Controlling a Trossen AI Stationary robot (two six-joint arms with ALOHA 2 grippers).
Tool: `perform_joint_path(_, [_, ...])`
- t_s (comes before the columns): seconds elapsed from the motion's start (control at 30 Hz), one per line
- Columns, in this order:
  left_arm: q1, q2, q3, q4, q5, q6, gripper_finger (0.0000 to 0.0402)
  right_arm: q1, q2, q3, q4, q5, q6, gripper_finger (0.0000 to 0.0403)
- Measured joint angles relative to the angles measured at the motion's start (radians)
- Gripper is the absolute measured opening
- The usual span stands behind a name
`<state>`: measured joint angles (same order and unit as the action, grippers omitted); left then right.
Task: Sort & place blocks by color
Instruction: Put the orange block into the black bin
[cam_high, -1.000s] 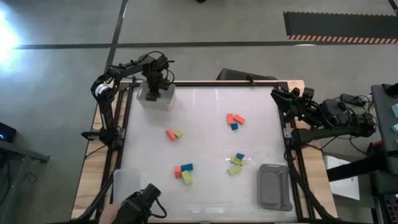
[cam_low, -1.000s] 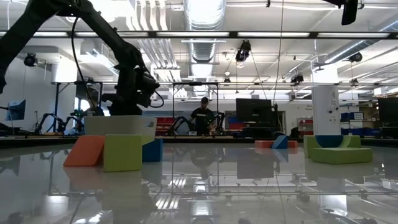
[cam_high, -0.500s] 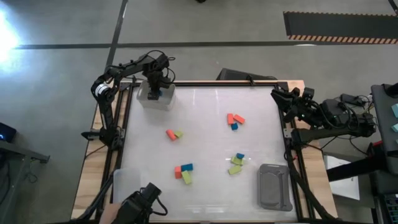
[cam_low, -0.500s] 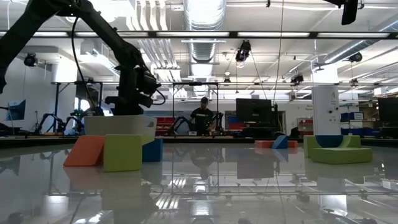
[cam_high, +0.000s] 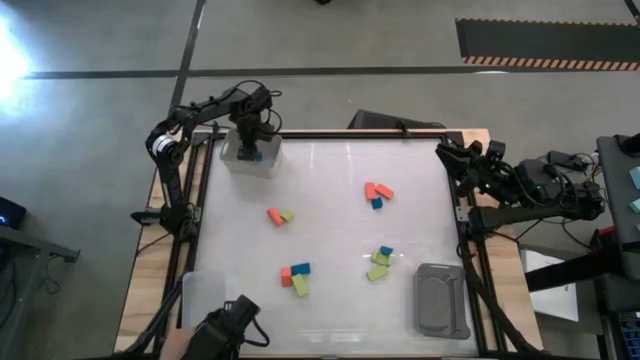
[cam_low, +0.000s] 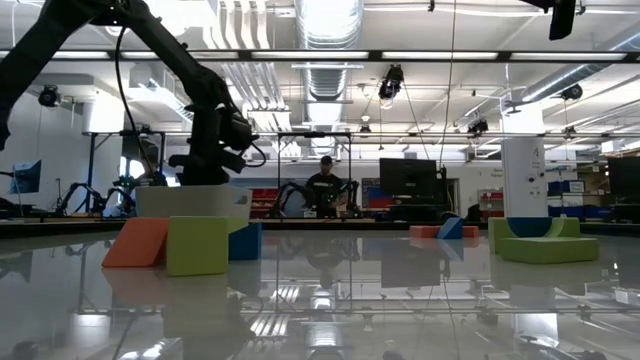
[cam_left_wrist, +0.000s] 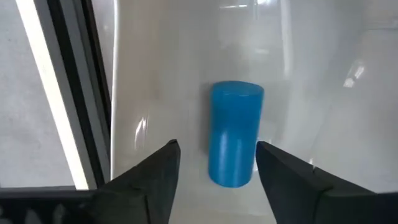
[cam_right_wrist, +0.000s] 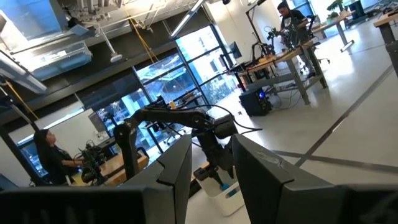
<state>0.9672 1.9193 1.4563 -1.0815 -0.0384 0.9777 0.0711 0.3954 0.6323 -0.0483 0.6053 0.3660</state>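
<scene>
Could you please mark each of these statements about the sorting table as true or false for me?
1. The left gripper is above the clear tray at the table's far left corner. True.
2. The left gripper's fingers are clamped on the blue block. False: the block lies in the tray with a gap to each finger.
3. The grey tray sits near the right arm's side of the table. True.
4. The right gripper is reaching over the blocks in the middle of the table. False: the right arm is folded back at the table's right edge.
5. Every block is already in a tray. False: orange, green and blue blocks are on the table.
</scene>
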Motion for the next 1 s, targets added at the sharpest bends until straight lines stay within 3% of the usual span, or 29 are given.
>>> perform_joint_path(0.2, [-0.012, -0.063, 0.001, 0.002, -0.03, -0.041, 0.0209, 0.0, 0.0, 0.0, 0.0, 0.0, 0.001, 0.0107])
perform_joint_path(0.5, [-0.104, -0.289, 0.018, 0.002, -0.036, -0.359, 0.019, 0.0, 0.021, 0.0, 0.046, -0.003, 0.029, 0.0107])
perform_joint_path(0.63, [-0.185, -0.423, 0.016, 0.021, -0.006, -0.578, 0.0181, 0.0, 0.059, 0.0, 0.059, -0.003, 0.056, 0.0107])
perform_joint_path(1.0, [-0.455, -0.654, -0.004, 0.346, 0.012, -1.032, 0.0166, 0.0, 0.175, 0.0, 0.061, -0.004, 0.216, 0.0107])
